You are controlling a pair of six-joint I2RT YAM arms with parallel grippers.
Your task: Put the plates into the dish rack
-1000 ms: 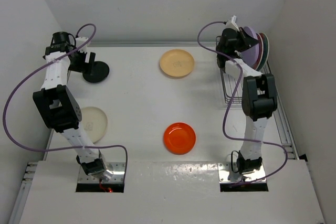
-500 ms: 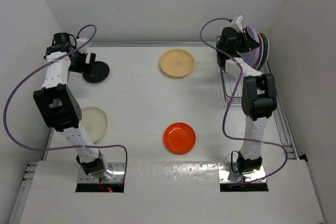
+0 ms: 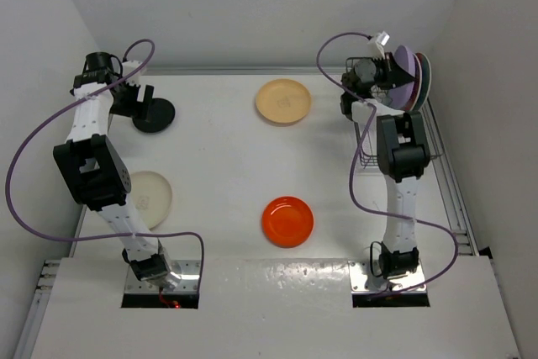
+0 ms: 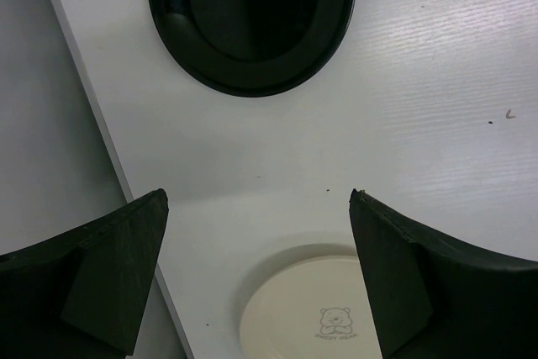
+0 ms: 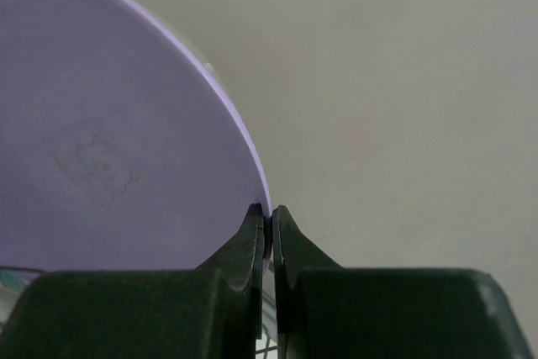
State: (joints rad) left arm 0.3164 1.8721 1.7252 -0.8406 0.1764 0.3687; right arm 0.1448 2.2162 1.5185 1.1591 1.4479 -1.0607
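Pinching rim of lavender plate [image 5: 109, 149] edgewise in right jaws, upright at far end of dish rack [image 3: 362, 145], just beside red and green plates [image 3: 424, 77]. Can't tell if seated. Left jaws spread over bench [image 4: 437, 124]: black plate [image 4: 252, 14] flat dead ahead, cream plate [image 4: 311, 313] nearer.

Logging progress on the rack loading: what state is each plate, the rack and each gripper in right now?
lavender plate: upright at the rack, rim gripped.
red and green plates: upright in the rack.
tan-yellow plate: flat on the table.
orange plate: flat on the table.
cream plate: flat on the table.
black plate: flat on the table.
dish rack: partly loaded.
left gripper: jaws open, empty.
right gripper: jaws shut on the lavender plate.
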